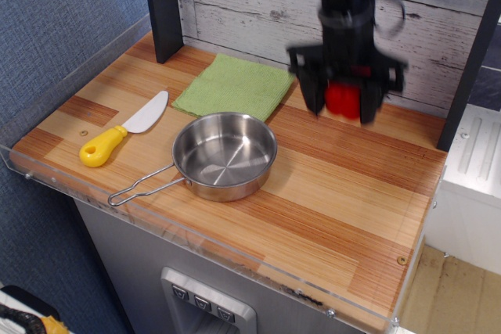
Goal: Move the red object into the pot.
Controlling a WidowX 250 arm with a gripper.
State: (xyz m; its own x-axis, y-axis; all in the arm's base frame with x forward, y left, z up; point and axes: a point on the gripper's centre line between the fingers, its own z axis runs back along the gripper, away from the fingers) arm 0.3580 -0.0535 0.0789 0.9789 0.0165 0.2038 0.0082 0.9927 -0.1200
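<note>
Over the back right part of the wooden table point(329, 193), the gripper point(343, 103) is holding the red object point(342, 100) between its two dark fingers point(311, 98) — they are squeezing it from both sides, and the pepper looks lifted off the wood, though the picture is blurry there so I cannot be sure how high. The biggest worry is that the pepper is smooth and shiny, so it may be slipping out if the arm is moving fast, and then it would be rolling away, maybe toward the clear plastic edge at the front of the table. The next worry is the pot point(225, 155), which is sitting open and empty near the middle, well apart from the pepper and to its left. It is shallow and light-looking, so a hard drop could be making the pepper bounce out, or a low swing could be bumping the rim and pushing the pot away. Its thin wire handle point(142, 187) is sticking out toward the front left. The table is wide, with a white plank wall behind and a blue wall on the left. A green cloth point(234, 85) is lying flat behind the pot, and a toy knife point(124, 139) with a yellow grip is lying to the left — both look out of the way.
</note>
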